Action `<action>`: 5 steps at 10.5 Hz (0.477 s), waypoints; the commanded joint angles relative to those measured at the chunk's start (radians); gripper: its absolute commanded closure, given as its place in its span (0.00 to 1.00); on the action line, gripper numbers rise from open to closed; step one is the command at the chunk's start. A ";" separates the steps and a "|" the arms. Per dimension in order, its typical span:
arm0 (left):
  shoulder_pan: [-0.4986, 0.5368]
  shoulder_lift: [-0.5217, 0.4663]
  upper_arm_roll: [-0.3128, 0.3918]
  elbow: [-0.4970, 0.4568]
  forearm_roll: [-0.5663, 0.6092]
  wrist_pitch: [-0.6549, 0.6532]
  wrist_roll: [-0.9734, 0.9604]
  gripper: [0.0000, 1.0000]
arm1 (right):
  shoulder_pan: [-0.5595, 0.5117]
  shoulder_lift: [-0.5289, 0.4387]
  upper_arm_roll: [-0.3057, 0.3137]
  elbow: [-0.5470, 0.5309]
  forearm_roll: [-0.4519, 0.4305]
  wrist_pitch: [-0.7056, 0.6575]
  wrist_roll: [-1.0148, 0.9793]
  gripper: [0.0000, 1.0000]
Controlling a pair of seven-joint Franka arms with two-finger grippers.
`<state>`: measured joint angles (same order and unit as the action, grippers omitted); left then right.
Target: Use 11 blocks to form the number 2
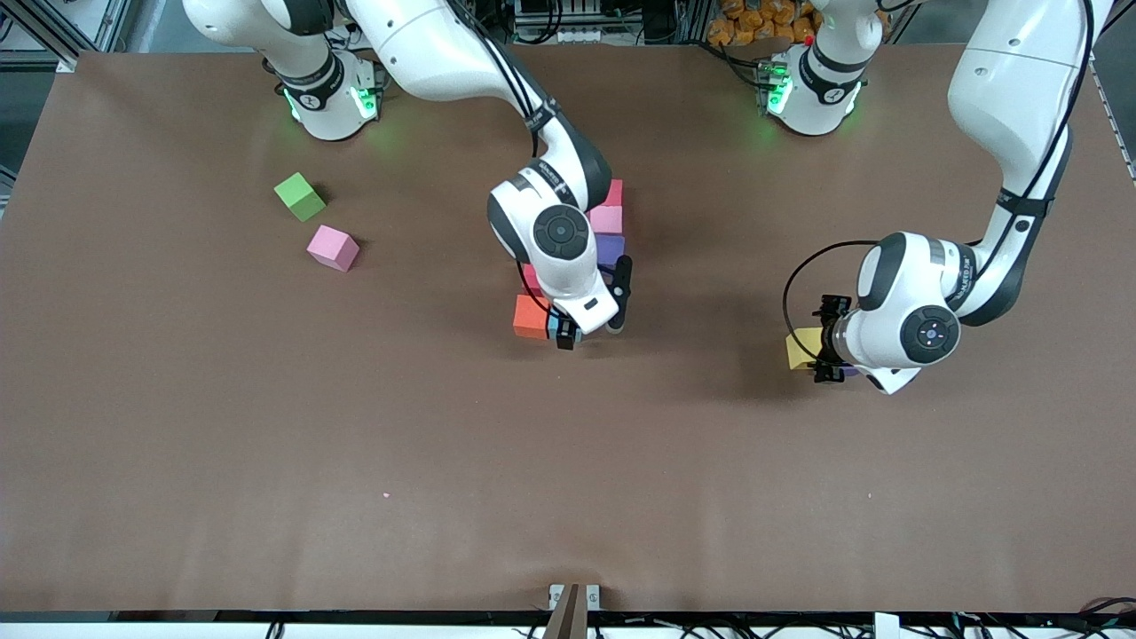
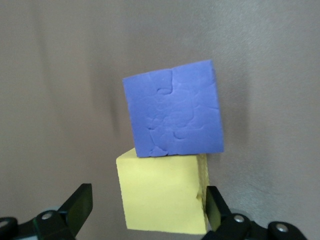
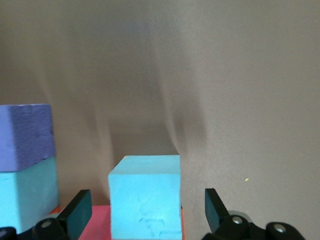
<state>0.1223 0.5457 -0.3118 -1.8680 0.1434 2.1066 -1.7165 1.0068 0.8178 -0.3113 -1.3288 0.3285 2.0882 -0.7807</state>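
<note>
The right gripper (image 1: 586, 335) hangs low over the half-built number 2 (image 1: 577, 266) in the middle of the table, its fingers spread apart and clear of the light blue block (image 3: 145, 197) that sits squarely between them in the right wrist view, resting on the table with a red block (image 3: 95, 222) touching it. Beside that gripper, in the same view, a second light blue block (image 3: 27, 192) adjoins a purple block (image 3: 25, 135), part of the same cluster. The released cube looks placed, so by my reading the right arm's next move is straight up and away, and the only relation that matters is that both open fingers flank the cube without touching it. The left gripper (image 1: 821, 342), over the left arm's end of the table, is also spread wide and empty: a yellow block (image 2: 162, 192) lies directly between its fingers, slightly ahead of the tips, with a blue-purple block (image 2: 172, 115) touching it just past it. These are cubes, so no long axis governs the grasp; the yellow faces stand roughly square to the fingers. The left arm is plainly the nearer one for that yellow block. A loose pink block (image 1: 333, 247) and a green cube (image 1: 299, 196) lie well apart toward the right arm's end. The only lettering is on the arm casings, too small to read.
</note>
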 commanded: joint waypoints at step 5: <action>-0.030 0.046 0.002 0.007 0.122 0.007 -0.005 0.76 | -0.011 -0.244 -0.165 -0.139 -0.014 -0.258 0.167 0.00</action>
<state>0.1042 0.5885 -0.3124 -1.8648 0.2291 2.1107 -1.7177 0.9943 0.6629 -0.4457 -1.3451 0.3274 1.8335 -0.6789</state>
